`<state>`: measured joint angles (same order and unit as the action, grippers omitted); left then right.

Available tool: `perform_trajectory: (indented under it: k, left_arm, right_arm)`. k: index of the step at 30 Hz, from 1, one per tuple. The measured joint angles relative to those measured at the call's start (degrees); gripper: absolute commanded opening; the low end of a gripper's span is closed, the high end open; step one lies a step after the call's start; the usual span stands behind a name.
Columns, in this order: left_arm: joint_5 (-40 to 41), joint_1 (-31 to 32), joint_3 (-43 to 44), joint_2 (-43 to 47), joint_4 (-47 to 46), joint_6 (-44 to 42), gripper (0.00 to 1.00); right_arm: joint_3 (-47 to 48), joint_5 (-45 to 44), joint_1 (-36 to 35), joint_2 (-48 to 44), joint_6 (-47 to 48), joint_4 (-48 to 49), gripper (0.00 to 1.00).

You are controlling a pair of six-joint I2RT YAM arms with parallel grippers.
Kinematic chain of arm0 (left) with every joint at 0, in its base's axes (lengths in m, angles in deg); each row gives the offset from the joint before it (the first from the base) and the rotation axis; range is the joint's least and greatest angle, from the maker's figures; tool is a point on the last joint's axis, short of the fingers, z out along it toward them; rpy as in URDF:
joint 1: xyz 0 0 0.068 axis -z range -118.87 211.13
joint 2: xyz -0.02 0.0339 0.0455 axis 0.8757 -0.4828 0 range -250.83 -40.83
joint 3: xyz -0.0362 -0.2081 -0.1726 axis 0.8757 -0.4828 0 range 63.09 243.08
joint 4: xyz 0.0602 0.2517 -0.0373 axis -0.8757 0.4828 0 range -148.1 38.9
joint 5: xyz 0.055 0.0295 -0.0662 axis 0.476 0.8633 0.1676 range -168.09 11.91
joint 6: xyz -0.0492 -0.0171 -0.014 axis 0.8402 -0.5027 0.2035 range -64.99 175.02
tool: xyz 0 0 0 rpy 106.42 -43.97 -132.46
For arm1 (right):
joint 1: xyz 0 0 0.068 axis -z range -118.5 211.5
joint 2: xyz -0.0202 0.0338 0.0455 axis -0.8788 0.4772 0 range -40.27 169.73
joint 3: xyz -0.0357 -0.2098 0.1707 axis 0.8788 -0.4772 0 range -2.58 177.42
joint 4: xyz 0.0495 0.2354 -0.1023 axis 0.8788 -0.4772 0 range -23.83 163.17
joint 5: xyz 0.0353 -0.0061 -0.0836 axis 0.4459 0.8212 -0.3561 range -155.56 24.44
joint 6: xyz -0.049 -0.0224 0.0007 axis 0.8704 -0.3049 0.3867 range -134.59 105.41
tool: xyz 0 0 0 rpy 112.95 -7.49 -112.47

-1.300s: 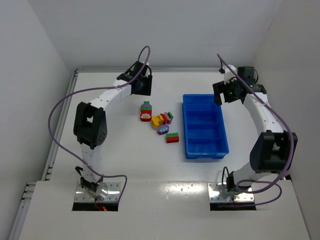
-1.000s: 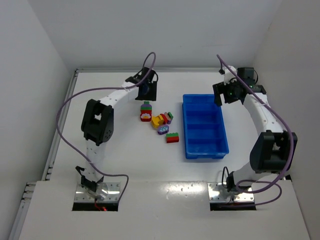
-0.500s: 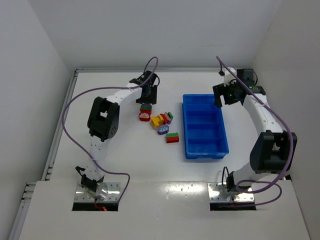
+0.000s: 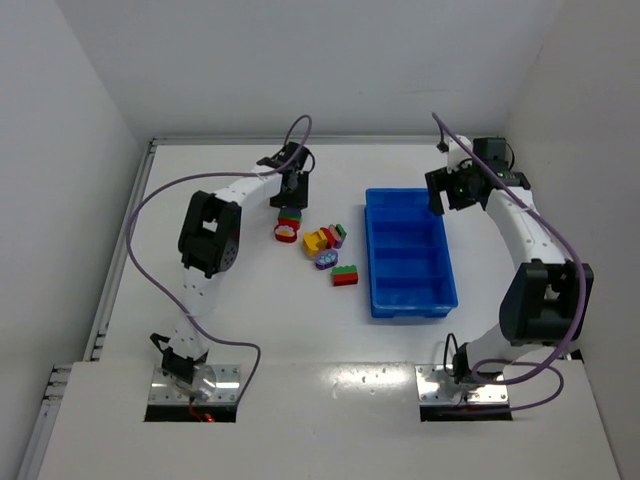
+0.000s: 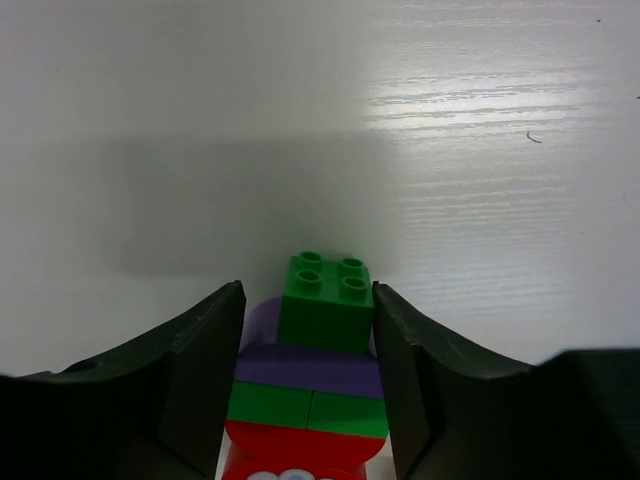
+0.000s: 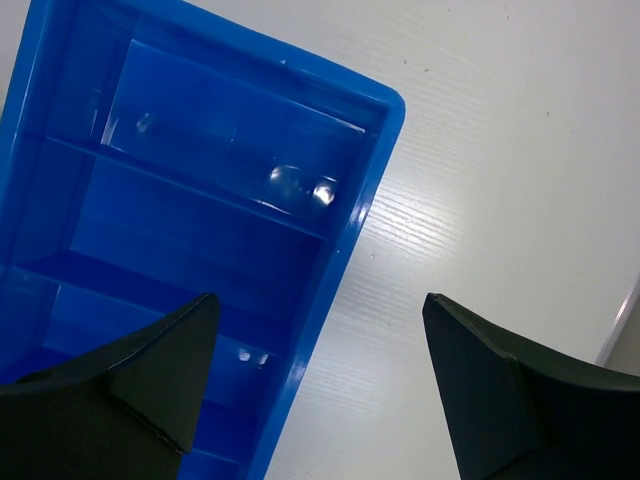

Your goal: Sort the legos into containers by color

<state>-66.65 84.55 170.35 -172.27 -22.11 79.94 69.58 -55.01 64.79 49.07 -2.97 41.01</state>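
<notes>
Green-capped brick stack (image 5: 318, 365) framed by the left gripper (image 5: 308, 300); blue tray (image 6: 375, 170) under the right gripper (image 6: 318, 300).
Low over the white table (image 4: 250, 300), the left gripper has one dark finger close on each side of the green, purple and red stack; whether it actually pinches it cannot be told. Loose bricks (image 4: 325, 241) lie between stack and tray. The right gripper hangs above the tray's far right corner, jaws wide apart, holding nothing.

White arms (image 4: 243, 188), blk joints (image 4: 208, 232), purple cables (image 4: 130, 245)
</notes>
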Motion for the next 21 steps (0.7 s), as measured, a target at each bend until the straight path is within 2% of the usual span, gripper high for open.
perform_trajectory:
  k: [1,2,9,10,11,16,21]
  left_arm:
    - [-0.1,0.0,0.2,-0.3,0.0,-0.2,0.54]
    - [-0.2,0.0,0.4,-0.7,0.0,-0.4,0.44]
    - [-1.2,0.0,1.6,-1.7,-0.1,-1.8,0.17]
    - [-1.2,0.0,1.6,-1.7,-0.1,-1.9,0.06]
    - [-1.3,0.0,1.5,-1.7,-0.1,-1.9,0.00]
    - [0.2,-0.3,-3.7,1.6,-1.0,-1.0,0.00]
    - [4.1,-2.4,-7.5,6.8,1.3,1.7,0.00]
  right_arm:
    - [0.0,0.0,0.0,0.2,0.0,0.0,0.83]
    - [0.0,0.0,0.0,0.4,0.0,0.0,0.83]
    - [0.0,0.0,0.0,1.2,0.3,0.0,0.83]
    - [0.0,0.0,0.0,1.2,0.3,0.0,0.83]
    - [0.0,0.0,0.0,1.2,0.3,0.1,0.83]
    - [0.0,2.2,-0.3,1.2,-0.1,0.0,0.83]
    - [0.4,9.2,-2.3,1.8,-5.2,0.3,0.81]
